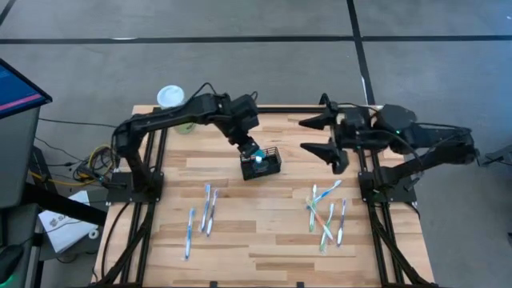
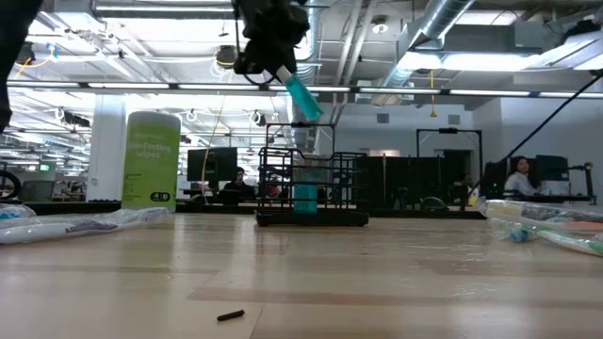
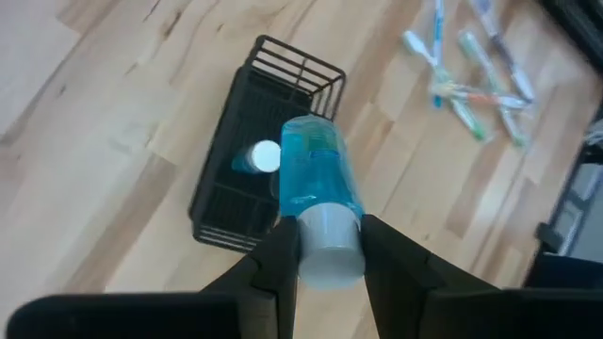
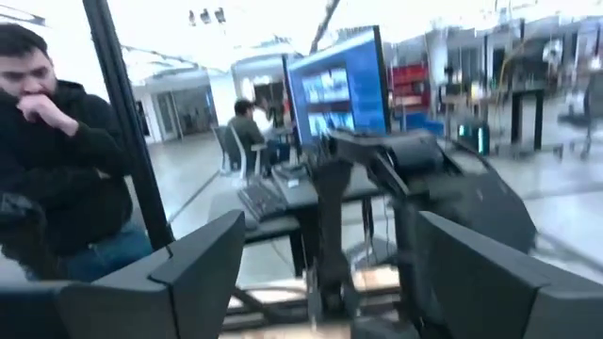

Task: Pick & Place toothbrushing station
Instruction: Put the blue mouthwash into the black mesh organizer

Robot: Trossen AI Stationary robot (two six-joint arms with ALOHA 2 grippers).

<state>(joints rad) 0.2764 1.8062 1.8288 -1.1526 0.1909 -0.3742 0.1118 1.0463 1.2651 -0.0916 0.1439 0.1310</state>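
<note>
A wooden tabletop carries a black mesh caddy near its middle. The left end effector hovers above, clamping a tilted blue bottle. The right end effector waits aside, spread open. Dropped askew, the bottle could catch the rim and tip the caddy.
</note>
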